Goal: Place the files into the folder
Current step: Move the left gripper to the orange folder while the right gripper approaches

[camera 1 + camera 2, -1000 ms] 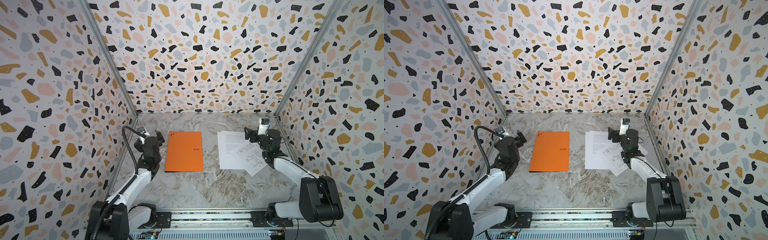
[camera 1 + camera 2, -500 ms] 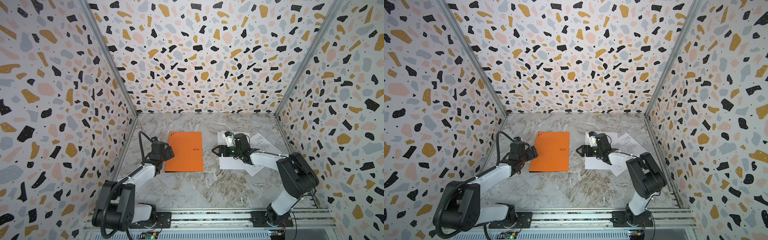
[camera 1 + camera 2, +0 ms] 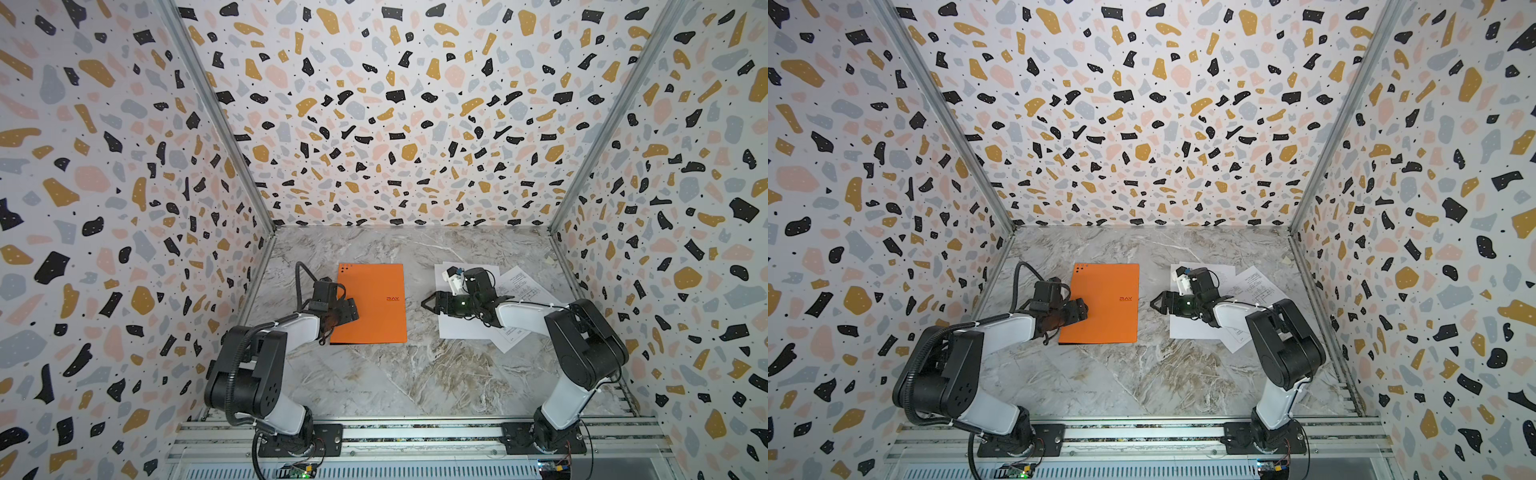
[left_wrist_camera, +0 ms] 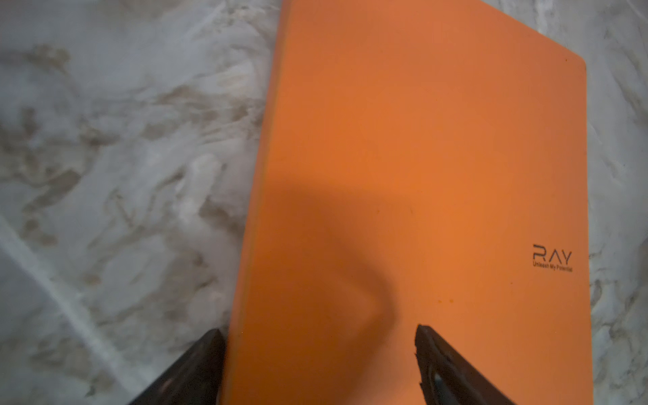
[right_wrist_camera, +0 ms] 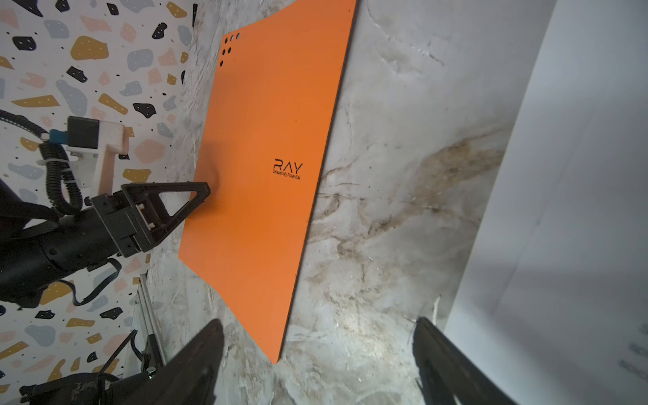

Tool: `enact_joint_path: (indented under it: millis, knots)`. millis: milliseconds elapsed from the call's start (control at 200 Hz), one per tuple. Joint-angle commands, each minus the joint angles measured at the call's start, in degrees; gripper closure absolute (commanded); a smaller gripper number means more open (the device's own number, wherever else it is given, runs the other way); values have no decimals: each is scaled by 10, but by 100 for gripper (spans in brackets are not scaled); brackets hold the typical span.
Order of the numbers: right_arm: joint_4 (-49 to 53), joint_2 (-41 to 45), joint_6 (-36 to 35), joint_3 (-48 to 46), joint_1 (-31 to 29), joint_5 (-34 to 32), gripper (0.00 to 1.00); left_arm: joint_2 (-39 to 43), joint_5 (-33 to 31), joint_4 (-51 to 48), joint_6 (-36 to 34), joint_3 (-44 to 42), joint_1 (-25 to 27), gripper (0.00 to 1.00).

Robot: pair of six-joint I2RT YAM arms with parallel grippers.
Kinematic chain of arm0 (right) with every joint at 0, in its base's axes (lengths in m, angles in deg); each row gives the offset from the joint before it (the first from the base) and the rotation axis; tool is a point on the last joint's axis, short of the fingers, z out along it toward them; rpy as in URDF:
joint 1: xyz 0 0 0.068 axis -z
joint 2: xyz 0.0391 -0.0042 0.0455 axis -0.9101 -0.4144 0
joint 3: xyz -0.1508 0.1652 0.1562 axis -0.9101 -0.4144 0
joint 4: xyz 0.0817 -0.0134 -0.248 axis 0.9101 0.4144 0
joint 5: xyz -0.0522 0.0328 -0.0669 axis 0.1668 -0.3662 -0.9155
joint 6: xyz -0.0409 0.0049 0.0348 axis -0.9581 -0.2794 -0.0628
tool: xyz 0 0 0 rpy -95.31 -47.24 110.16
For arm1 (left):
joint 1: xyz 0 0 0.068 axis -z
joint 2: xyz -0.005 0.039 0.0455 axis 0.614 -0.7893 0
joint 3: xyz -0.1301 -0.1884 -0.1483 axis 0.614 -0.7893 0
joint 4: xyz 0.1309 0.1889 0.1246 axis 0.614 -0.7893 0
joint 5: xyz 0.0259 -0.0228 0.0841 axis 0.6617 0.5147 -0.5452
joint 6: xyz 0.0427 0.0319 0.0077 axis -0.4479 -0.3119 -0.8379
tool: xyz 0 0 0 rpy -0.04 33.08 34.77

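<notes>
Left wrist view shows the left gripper (image 4: 317, 331) spread and empty, straddling one long edge of the folder (image 4: 420, 157), one finger over the orange cover and one over bare marble; in both top views the folder lies closed and flat, left of the middle of the tabletop (image 3: 395, 374), its long axis running from near edge to far edge; the right gripper (image 3: 428, 303), also spread and empty, sits at the folder-side edge of the files (image 3: 461, 330), pointing across a strip of bare marble at the folder's other long edge; that logo-side edge is probably the one to lift, and the right arm is nearer it; the files lie overlapped toward the right edge, not yet inside; free room lies toward the near edge
</notes>
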Motion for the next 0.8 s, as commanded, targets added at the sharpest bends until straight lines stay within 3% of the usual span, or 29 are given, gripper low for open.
enact_joint_path:
  millis: [0,195,385,796]
  knots:
    - [21,7,3,20,-1,-7,15,-6,41,24,22,23,26,14]
    - [35,-1,3,31,0,-2,17,-7,78,54,55,35,48,15]
    - [34,-15,0,45,-1,7,19,22,39,10,28,38,47,15]
    - [28,-91,-9,102,-8,29,24,20,45,10,27,16,47,17]
